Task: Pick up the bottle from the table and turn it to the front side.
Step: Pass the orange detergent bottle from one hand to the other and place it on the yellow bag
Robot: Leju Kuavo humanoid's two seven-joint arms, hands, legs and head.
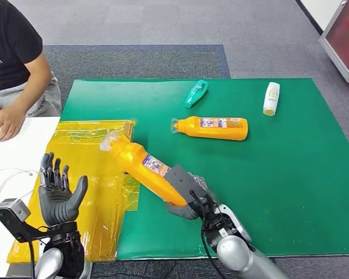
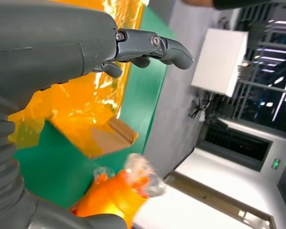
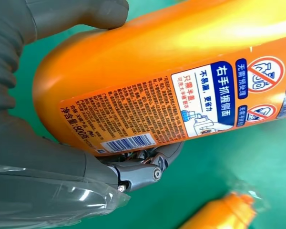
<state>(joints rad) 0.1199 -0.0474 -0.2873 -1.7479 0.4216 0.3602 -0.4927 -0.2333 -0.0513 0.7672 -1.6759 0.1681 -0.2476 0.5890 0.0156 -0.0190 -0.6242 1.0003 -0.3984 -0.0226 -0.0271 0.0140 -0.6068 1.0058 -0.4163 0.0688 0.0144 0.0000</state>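
The right robot hand [image 1: 188, 195] grips the base end of the bottle [image 1: 142, 165], raised at a slant above the green surface [image 1: 273, 174], neck toward the yellow bag [image 1: 85, 168]. The left robot hand [image 1: 59, 195] waits open, holding nothing. The pick-up looks done; turning comes next, and likely calls for rolling the wrist. The bottle is glossy orange; the wrist view shows its fine-print barcode label, apparently the back.

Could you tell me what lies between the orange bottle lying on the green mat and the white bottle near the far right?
Nothing: in the head view, bare green mat separates the lying orange bottle from the white bottle.
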